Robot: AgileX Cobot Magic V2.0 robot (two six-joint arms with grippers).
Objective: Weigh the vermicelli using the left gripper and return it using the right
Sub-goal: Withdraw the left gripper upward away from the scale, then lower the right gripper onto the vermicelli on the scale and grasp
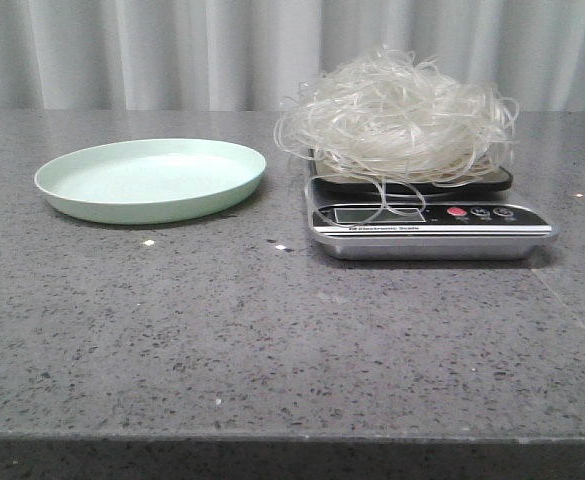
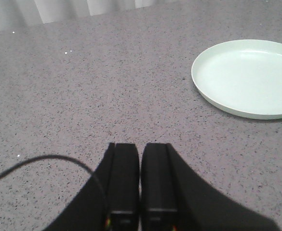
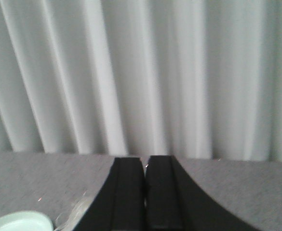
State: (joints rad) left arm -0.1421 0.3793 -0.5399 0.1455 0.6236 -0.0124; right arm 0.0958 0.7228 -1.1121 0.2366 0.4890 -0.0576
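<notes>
Right now the vermicelli point(image 1: 400, 118) sits heaped on the scale point(image 1: 430, 228), on the right half of the table point(image 1: 272, 340), with a few strands drooping over the display. The pale green plate point(image 1: 152, 180) lies bare to the left of it, close by but not touching.

Neither arm shows in the front view. From its own camera, the left gripper point(image 2: 141, 161) hangs above bare table with its fingers pressed together and nothing between them; the plate is off to one side ahead of it, and the noodles do not appear in that view at all. The right gripper point(image 3: 144, 175) is likewise closed and empty, pointing toward the curtain point(image 3: 141, 72), with a sliver of the plate and what looks like a few pale strands just at the edge of its view.

The weighing looks done, so I'd judge the return falls to the right arm. The heap lies on that arm's side, and its carry would run leftward to the plate.
</notes>
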